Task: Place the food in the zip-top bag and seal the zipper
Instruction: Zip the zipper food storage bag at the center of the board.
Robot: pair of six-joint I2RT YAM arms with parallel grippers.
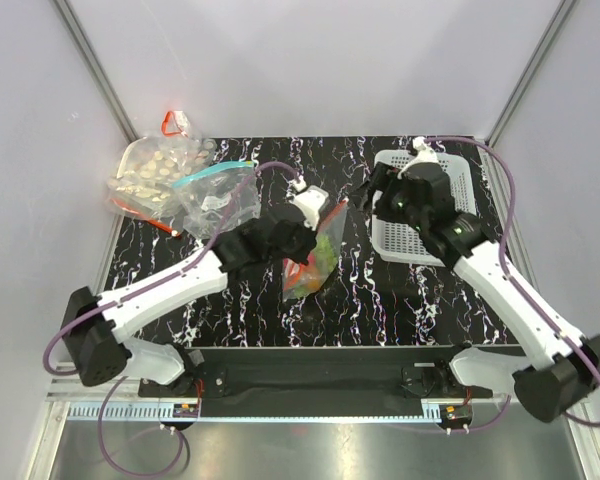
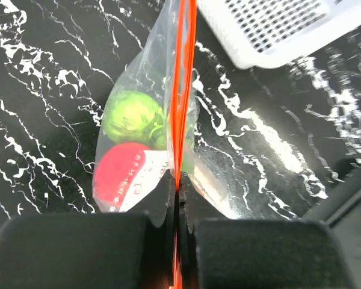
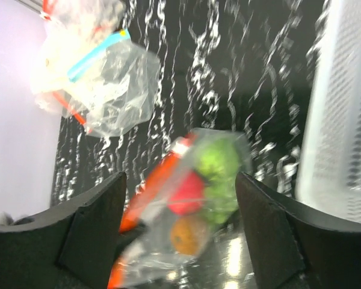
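The clear zip-top bag point(image 1: 313, 255) hangs at the table's middle with its red-orange zipper point(image 2: 182, 90) running along the top. Inside it are a red round fruit point(image 2: 123, 174), green pieces point(image 2: 132, 114) and a brown-orange ball point(image 3: 189, 233). My left gripper point(image 2: 177, 189) is shut on the zipper strip, its fingers pinching the strip flat. My right gripper point(image 3: 180, 198) is open and empty, above and to the right of the bag point(image 3: 186, 211), near the white basket.
A white perforated basket point(image 1: 420, 210) stands at the right back. A clear bag with a teal zipper point(image 1: 215, 190) and a bag of pale beige pieces point(image 1: 155, 170) lie at the back left. Grey walls close in the sides.
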